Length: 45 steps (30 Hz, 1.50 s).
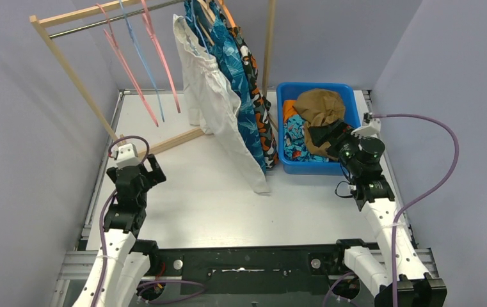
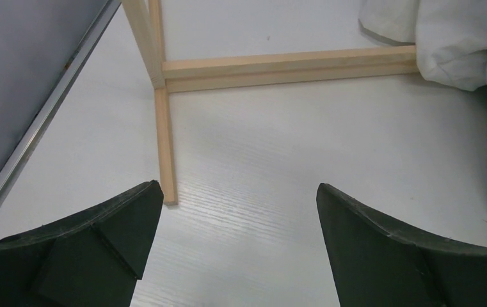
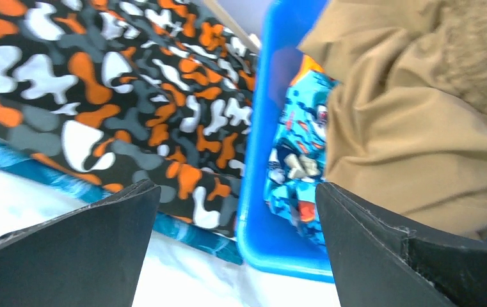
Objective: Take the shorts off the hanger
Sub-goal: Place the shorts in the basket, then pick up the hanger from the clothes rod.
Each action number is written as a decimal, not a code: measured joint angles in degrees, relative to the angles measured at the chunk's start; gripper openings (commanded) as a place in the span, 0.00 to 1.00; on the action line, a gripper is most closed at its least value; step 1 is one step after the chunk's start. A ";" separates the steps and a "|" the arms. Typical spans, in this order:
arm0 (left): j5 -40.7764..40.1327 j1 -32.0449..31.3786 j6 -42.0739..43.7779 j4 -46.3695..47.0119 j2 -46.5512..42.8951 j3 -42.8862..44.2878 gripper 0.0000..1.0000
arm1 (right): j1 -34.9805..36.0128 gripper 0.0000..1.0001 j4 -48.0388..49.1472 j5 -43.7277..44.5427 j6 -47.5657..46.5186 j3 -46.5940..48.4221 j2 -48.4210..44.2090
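1. The left tool point(image 2: 237, 192) hangs over the counter point(image 2: 279, 166) at about 8 o'clock in the top view. Its jaws are spread wide with nothing between them. Beyond its fingers lie bare counter, the foot of the wooden rack point(image 2: 164, 128) and, at the right, part of the white shorts.
2. The right tool point(image 3: 237, 192) sits at about 3 o'clock, at the near end of the blue bin point(image 3: 260, 160). Its jaws are likewise spread wide and grip nothing.
3. Three pairs hang from the rack's rail toward 12 o'clock. The white shorts point(image 1: 212, 96) are on the 9 o'clock side, and their hem reaches down to the counter. The blue patterned shorts point(image 1: 240, 109) are in the middle, and the camouflage shorts point(image 1: 266, 137) are nearest the bin.
4. Three pairs lie in the bin at 2 o'clock. The brown shorts point(image 1: 320, 105) are heaped on top, and the orange shorts point(image 1: 289, 112) show at the bin's 9 o'clock wall. The teal shark-print shorts point(image 1: 295, 137) lie underneath, toward 6 o'clock.
5. Thin hangers point(image 1: 132, 77), two pink and one blue, hang on the rail at 11 o'clock.
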 measured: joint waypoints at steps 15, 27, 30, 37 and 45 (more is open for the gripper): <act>-2.97 3.08 -3.32 1.22 -5.03 0.17 0.97 | 14.10 0.99 6.69 -14.64 2.08 2.75 6.71; 4.17 2.29 -1.25 1.03 -11.26 1.81 0.97 | 32.65 0.84 -5.84 2.67 -9.81 16.41 10.34; 7.02 2.05 1.01 1.88 -14.08 1.60 0.97 | 36.81 0.80 -8.39 7.10 -12.09 18.58 11.56; 8.15 1.73 2.91 3.04 -11.85 0.96 0.97 | 44.74 0.72 -14.99 15.69 -17.79 28.72 18.43; 7.04 1.70 3.37 2.03 -9.53 0.74 0.98 | 48.39 0.72 -18.67 24.46 -24.00 43.74 28.57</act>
